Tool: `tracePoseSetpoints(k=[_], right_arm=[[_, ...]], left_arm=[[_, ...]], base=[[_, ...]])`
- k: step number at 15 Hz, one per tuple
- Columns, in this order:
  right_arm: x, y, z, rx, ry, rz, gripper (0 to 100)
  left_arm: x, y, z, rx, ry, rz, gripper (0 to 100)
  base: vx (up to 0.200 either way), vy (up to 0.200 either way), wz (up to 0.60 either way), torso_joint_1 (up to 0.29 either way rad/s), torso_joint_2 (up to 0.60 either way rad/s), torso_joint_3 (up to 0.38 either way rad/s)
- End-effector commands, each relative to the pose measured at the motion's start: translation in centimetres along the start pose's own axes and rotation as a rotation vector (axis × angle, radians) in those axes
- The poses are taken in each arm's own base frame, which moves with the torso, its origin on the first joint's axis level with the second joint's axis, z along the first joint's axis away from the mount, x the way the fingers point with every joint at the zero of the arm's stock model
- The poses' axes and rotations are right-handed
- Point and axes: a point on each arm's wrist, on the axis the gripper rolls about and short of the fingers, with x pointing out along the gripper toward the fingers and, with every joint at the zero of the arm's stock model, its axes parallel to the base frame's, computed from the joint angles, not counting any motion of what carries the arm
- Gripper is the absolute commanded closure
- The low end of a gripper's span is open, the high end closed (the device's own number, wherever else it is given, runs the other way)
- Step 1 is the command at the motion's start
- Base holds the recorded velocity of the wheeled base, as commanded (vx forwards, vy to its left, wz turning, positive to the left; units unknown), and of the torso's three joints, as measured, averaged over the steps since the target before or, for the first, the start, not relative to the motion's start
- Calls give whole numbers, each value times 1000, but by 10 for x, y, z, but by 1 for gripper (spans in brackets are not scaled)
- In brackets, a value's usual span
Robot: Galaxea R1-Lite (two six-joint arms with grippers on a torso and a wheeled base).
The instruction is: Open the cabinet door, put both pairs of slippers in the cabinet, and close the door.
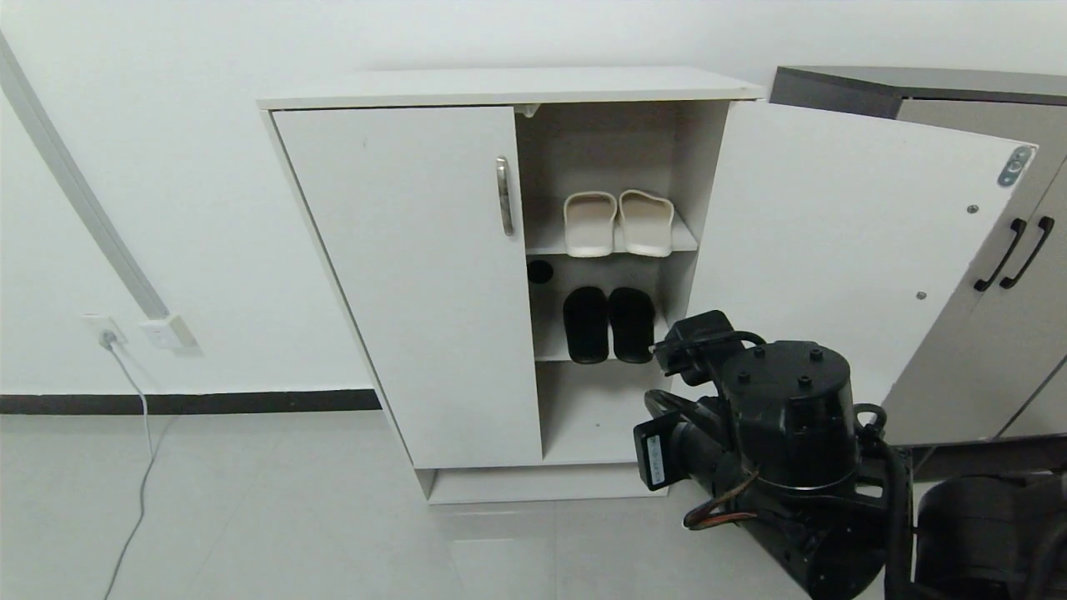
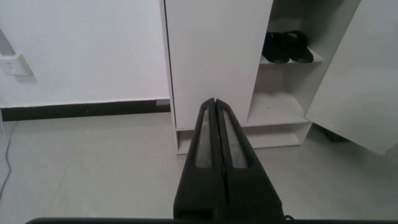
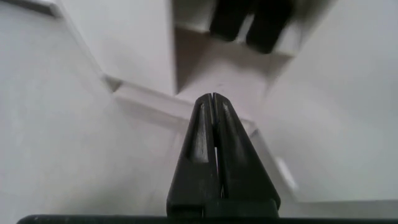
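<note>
Cream slippers (image 1: 618,222) sit on the upper shelf (image 1: 685,243) of the cabinet (image 1: 400,275); black slippers (image 1: 608,324) sit on the middle shelf (image 1: 550,357). The right door (image 1: 834,250) stands wide open. Right gripper (image 3: 212,98): jaws together, empty, low before the opening. Left gripper (image 2: 214,102): jaws together, empty, back from the cabinet. Risk: the closing door may strike the right arm (image 1: 783,433) if it lies in the door's arc. The door's handle faces away, unseen.

cabinet (image 1: 500,86) | slipper pair (image 1: 618,222) on upper shelf (image 1: 685,242); second pair (image 1: 608,324) on shelf beneath (image 1: 550,350)
</note>
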Motion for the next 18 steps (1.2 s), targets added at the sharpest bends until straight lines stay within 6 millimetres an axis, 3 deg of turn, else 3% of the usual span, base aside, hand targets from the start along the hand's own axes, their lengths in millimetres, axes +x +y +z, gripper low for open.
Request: tracePoseSetpoints(k=[1,8,18], right_arm=[[-1,0,1,2,-4,2,100],[0,1,-1,0,-1,0,100],[0,0,0,1,-2,-1,100]], left_arm=[[0,0,0,-1,-2,1,100],[0,0,0,-1,-2,1,100],[0,0,0,1,-1,1,100]], base=[[0,0,0,41,-447,-398],[0,0,0,85,-491,-360],[0,0,0,161,-485,-325]])
